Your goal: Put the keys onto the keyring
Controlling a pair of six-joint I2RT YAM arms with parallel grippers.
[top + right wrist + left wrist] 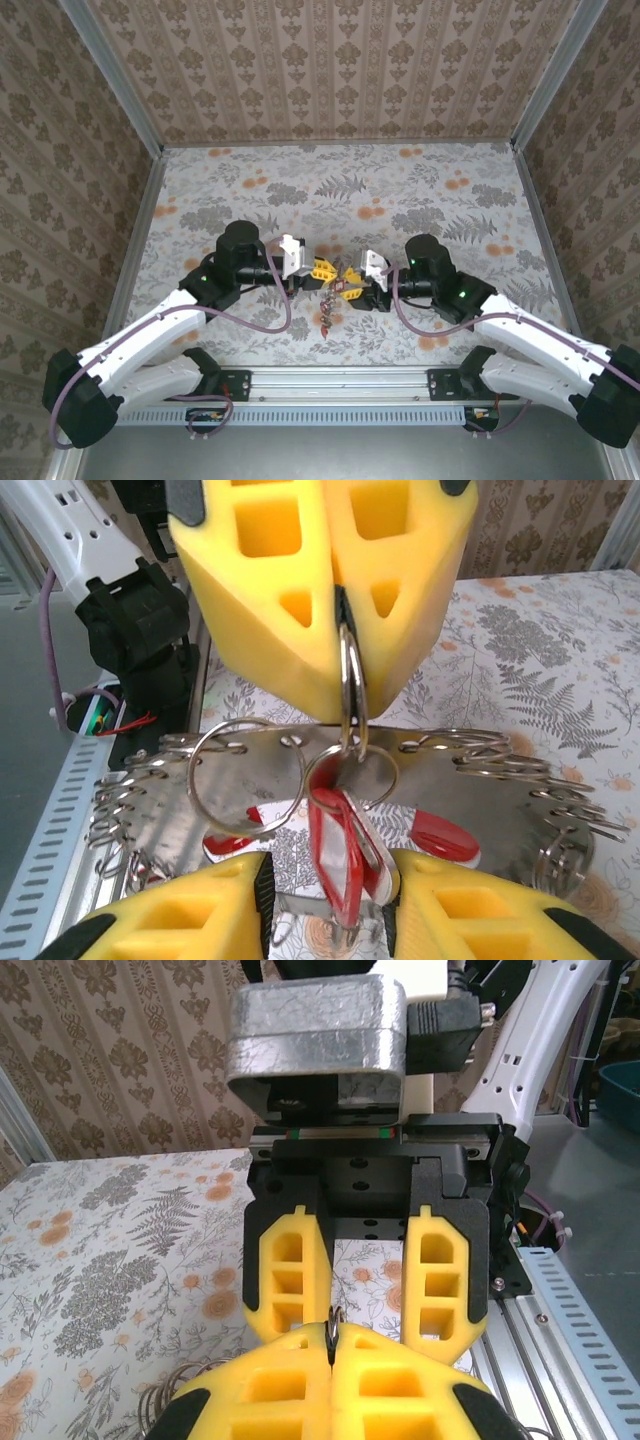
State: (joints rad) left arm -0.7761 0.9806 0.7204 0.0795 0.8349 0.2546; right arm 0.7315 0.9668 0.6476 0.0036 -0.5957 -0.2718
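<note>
The keyring (350, 680) is pinched on edge between the closed fingers of the left gripper (332, 1345), and the red keys (345, 845) hanging from it are seen between the parted fingers of the right gripper (328, 890).

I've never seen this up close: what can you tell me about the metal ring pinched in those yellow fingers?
The keyring is a thin, shiny, silvery wire loop, seen edge-on and hanging upright. Its top is clamped between the left arm's shut yellow fingers. Its lower end links a smaller ring carrying red keys.
</note>
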